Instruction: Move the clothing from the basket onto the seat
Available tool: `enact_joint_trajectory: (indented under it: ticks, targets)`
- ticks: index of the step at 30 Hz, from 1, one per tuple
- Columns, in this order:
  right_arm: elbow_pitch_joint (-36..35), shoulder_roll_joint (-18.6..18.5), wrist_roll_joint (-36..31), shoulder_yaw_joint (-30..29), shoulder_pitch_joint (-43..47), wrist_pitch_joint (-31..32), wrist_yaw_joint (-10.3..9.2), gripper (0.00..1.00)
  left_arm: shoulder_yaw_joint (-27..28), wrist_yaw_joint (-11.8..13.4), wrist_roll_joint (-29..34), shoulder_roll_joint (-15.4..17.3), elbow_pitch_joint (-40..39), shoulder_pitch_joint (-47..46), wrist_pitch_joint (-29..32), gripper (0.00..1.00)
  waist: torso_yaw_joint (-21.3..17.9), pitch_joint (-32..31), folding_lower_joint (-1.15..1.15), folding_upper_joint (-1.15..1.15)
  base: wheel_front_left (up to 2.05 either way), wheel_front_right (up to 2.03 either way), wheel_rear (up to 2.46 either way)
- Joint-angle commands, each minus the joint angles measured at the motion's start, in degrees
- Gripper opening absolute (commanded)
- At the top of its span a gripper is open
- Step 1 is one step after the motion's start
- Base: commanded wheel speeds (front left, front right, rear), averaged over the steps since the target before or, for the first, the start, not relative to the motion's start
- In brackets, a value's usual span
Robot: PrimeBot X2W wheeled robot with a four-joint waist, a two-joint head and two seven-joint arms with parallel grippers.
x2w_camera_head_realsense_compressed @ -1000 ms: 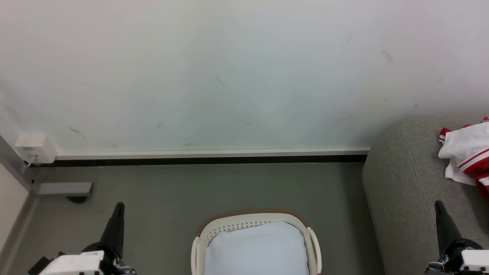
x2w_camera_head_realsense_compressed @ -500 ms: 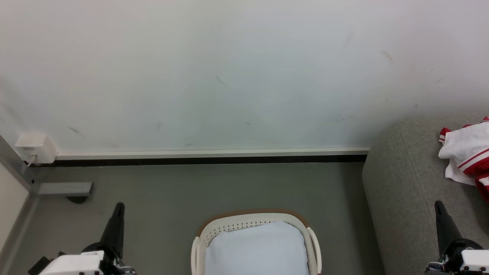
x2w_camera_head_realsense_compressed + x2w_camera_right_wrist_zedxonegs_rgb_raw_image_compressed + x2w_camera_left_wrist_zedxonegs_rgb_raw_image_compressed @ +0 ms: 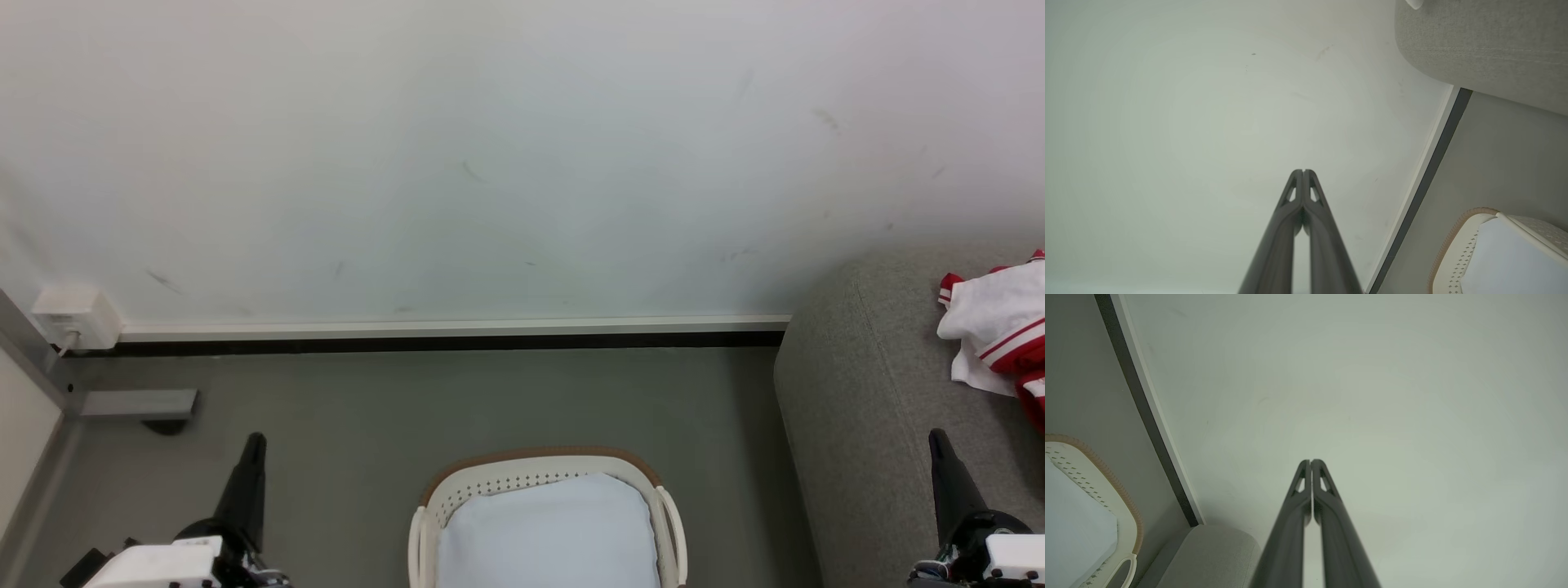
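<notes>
Both empty and closed, left gripper [image 3: 255, 441] and right gripper [image 3: 936, 435] likely need no reach: clothing [image 3: 992, 314] lies on the seat [image 3: 857, 408]; just check the basket [image 3: 522, 472] holds only liner [image 3: 547, 531].

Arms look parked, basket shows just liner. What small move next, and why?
Probably tilt the head down a little to see the rest of the basket. Its visible part holds only the pale liner, the clothing lies on the seat, and the left gripper and right gripper are shut and empty; the basket's near end is cut off.
</notes>
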Motion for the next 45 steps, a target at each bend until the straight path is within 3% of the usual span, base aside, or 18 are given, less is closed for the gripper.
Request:
enact_joint_trajectory:
  ticks: [1, 45]
  targets:
    - [-0.25, -0.01, -0.02, -0.18, -0.22, 0.26, -0.12, 0.00, 0.08, -0.13, -0.68, 0.41, -0.22, -0.36, 0.30, 0.00, 0.00, 0.00, 0.00, 0.00, 0.00, 0.00, 0.00]
    - [-0.25, 0.00, -0.03, -0.19, -0.22, 0.26, -0.12, 0.00, 0.06, -0.13, -0.69, 0.41, -0.22, -0.36, 0.29, 0.00, 0.00, 0.00, 0.00, 0.00, 0.00, 0.00, 0.00]
